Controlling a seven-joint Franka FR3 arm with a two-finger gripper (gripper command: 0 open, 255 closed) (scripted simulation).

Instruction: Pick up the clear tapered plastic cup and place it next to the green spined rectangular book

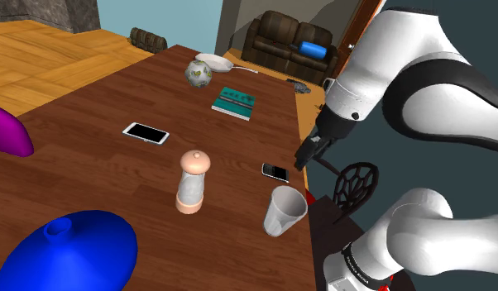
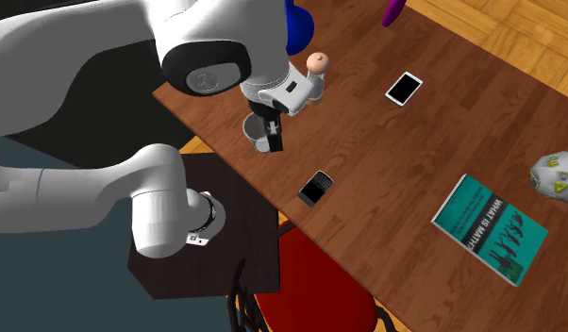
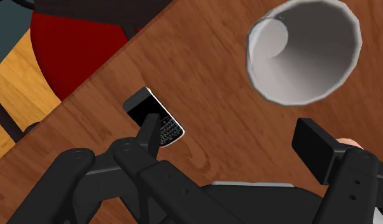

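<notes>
1. Wrist view first: the fingers [image 3: 314, 149] stand wide apart with nothing between them but bare desk [image 3: 235, 95]. The cup [image 3: 305, 51] is upright, mouth up, off toward one o'clock from them. So we're not lined up yet. Drop from here and one finger may clip the rim and knock the cup over instead of straddling it.

2. Watch the phone [image 3: 155, 118]. It lies right by the other finger, around twelve o'clock of it. A careless descent could land on the phone or shove it along.

3. Over to the shoulder view: the cup [image 1: 285, 211] sits close to the desk's edge, which runs at its three o'clock. Any sideways nudge that way and it likely goes over, toward the chair [image 2: 310, 283] below.

4. The grip looks tricky. The walls taper and look thin, so I'd expect a hard squeeze to pop the cup out, and a soft one to let it slide down.

5. Then the carry. The book [image 1: 234, 102] lies well apart from the cup, at about eleven o'clock, with the phone [image 1: 275, 172] on the way and the shaker [image 1: 193, 180] at the cup's nine o'clock. Too low a path could catch the phone.

6. Last risk is the landing: setting the cup on the cover or half across its edge would leave it tilted, not beside the book.
</notes>
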